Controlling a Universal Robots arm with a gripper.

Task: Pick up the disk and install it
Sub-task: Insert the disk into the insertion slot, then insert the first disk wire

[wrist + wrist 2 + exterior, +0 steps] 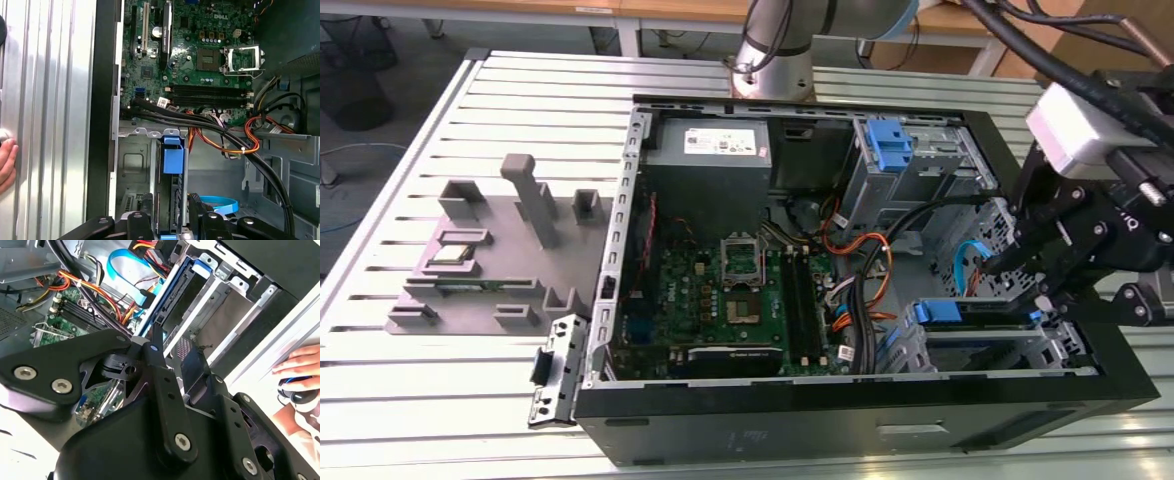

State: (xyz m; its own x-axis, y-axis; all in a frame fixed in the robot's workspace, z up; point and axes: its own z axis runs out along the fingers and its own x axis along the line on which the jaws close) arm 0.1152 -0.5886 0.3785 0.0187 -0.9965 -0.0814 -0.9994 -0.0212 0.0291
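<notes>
Near the bench [480, 400] edge on the exterior view's right, inside the open case [761, 435], the disk [947, 312] stands on edge in the cage [1007, 352], with its blue tab toward the motherboard [720, 290]. The claw [1047, 303] is down at the disk's end away from the tab. Whether it is clenched on the disk or released cannot be told, nor whether the disk is fully seated.

Hazards, as judged:
- (a) If the side rails are not square to the cage guides, a push may jam the disk part-way or bend the thin sheet metal.
- (b) The cable bundle [240, 150] and orange leads [252, 140] cross just beside the cage mouth and may be pinched or snagged.
- (c) The blue ribbon [220, 204] lies near the claw and may be caught on it.
- (d) A hand [6, 165] rests on the bench beyond the case wall, close to the arm's working space.
</notes>
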